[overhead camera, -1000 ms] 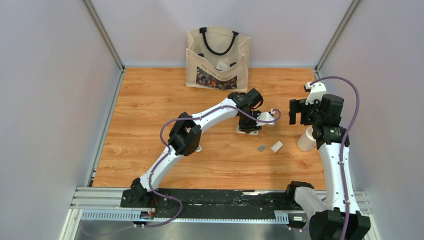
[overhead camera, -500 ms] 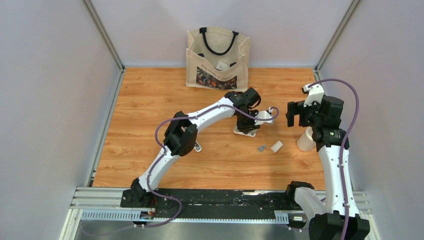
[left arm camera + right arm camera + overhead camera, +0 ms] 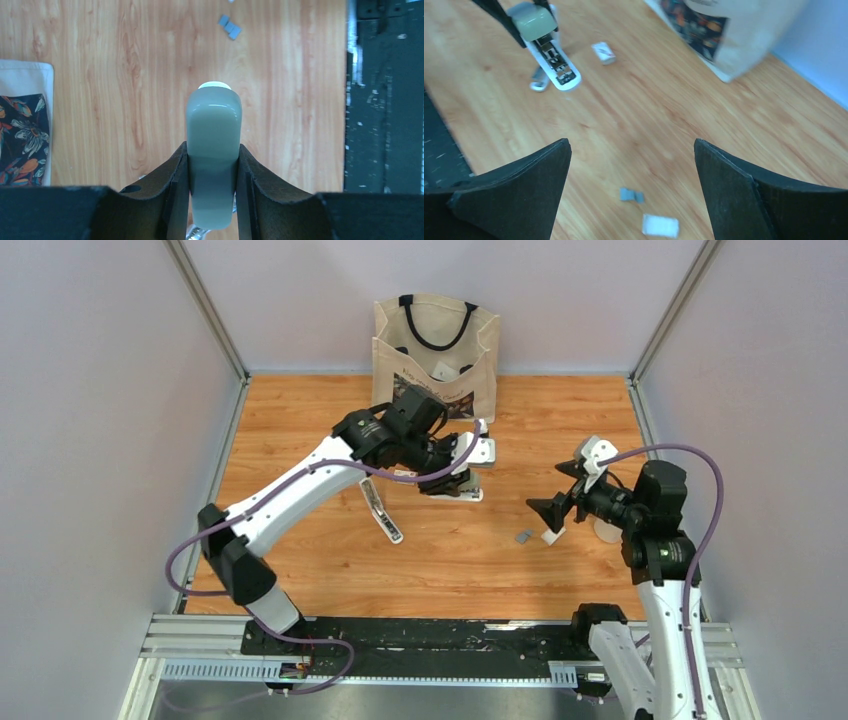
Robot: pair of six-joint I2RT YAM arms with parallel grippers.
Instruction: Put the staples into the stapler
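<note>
A cream canvas tote bag with black handles and a flowered print (image 3: 435, 355) stands at the back of the orange wood-grain counter (image 3: 300, 440). In front of it, the left jaws (image 3: 450, 465) grip the grey-green and white stapler (image 3: 478, 452) by its sides and hold it above the boards. In the right wrist view it hangs open, with the metal channel in its white arm showing. Below the left arm, a long slim grey-and-white bar (image 3: 383, 512) lies flat. A small white box (image 3: 603, 52) sits between the stapler and the bag.

The right jaws (image 3: 557, 490) are spread wide and hold nothing. They point nearly level over the staples (image 3: 522, 536), a tiny strip of grey metal lying flat, seemingly in two short pieces. A small white block (image 3: 551, 533) lies just beside the strip, and a white cylinder (image 3: 603, 530) is half hidden behind the right arm.

The boards between the stapler and the staples are bare. Pale walls close in three sides, and a black rail (image 3: 450, 635) runs along the near edge.
</note>
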